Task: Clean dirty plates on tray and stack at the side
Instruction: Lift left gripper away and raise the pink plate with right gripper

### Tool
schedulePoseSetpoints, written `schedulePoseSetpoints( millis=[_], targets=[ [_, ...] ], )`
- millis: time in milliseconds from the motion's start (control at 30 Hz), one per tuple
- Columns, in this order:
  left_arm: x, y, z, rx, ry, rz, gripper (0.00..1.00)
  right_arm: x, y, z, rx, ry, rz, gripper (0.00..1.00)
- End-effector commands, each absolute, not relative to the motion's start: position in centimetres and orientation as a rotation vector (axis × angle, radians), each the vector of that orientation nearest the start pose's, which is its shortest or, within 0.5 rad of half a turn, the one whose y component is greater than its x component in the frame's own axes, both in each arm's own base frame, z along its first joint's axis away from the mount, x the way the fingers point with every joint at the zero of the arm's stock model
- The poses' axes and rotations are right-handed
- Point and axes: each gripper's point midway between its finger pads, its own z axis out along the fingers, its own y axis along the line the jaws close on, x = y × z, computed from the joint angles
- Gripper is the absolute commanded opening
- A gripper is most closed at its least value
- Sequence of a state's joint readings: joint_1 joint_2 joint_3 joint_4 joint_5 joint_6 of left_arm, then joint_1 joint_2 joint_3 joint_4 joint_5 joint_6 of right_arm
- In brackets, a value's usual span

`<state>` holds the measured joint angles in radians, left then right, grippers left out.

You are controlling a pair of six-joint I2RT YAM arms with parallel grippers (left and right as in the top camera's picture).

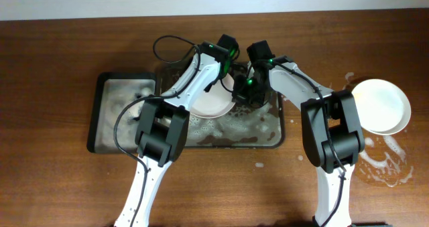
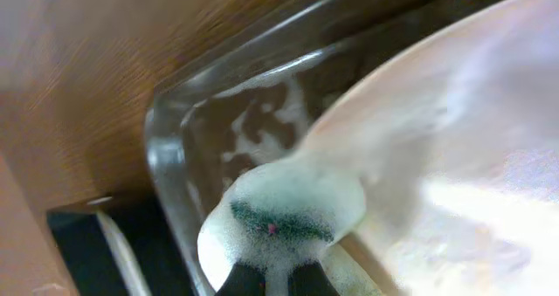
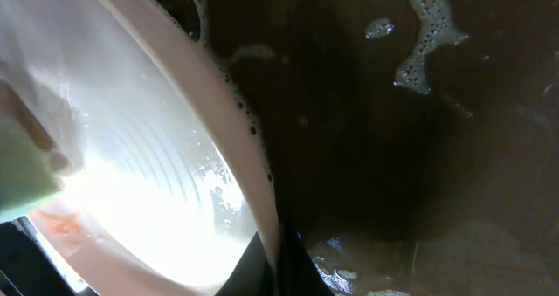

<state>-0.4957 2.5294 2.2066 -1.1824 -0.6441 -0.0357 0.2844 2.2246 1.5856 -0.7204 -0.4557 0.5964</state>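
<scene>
**Both arms on one plate over the soapy tray**

The right gripper (image 3: 275, 265) has its fingers pinched on the rim of a white plate (image 3: 148, 156) and holds it tilted, so the plate rises up and to the left of the fingers. Dark, wet tray (image 3: 419, 156) floor flecked with foam (image 3: 419, 34) lies just beyond them.

The left gripper (image 2: 266, 278) is clamped on a sponge (image 2: 279, 217), green under a thick lather. The sponge sits straight ahead of its fingertips, pressed against the plate's face. The tray's shiny rim runs to the left of it.

Well off to the right gripper's outer side, a second plate (image 1: 380, 105) rests on the foam-spattered tabletop (image 1: 402, 187). A smaller tray (image 1: 107, 113) lies beyond the left arm.
</scene>
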Motion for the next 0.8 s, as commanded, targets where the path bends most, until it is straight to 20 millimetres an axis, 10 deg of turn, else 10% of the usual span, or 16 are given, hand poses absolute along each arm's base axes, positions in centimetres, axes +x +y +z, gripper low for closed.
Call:
schedulePoseSetpoints(
  millis=[0,133,333,400,567,767],
  targets=[
    [49.8,-12.3,11.6,0.322,2.68,0.666,0.0,39.4,17.6,-4.9,0.463,3.158,0.557,0.04],
    [49.0,-12.5,17.5,0.192,2.73,-0.002,0.01,39.5,17.7,-4.9,0.462,3.154,0.56,0.04],
    [48.3,-11.4,15.7,0.136,2.827,-0.198,0.0,40.2,15.2,-2.0,0.382,3.116,0.515,0.04],
    [48.4,-11.2,15.6,0.131,2.824,-0.189,0.01,40.9,11.6,1.4,0.37,3.044,0.283,0.04],
    [48.8,-11.1,15.5,0.128,2.816,-0.183,0.0,41.3,3.5,17.7,0.343,2.524,-0.452,0.04],
    [49.2,-10.6,15.1,0.117,2.81,-0.162,0.0,36.9,7.6,31.6,0.163,1.853,-1.051,0.04]
  ],
)
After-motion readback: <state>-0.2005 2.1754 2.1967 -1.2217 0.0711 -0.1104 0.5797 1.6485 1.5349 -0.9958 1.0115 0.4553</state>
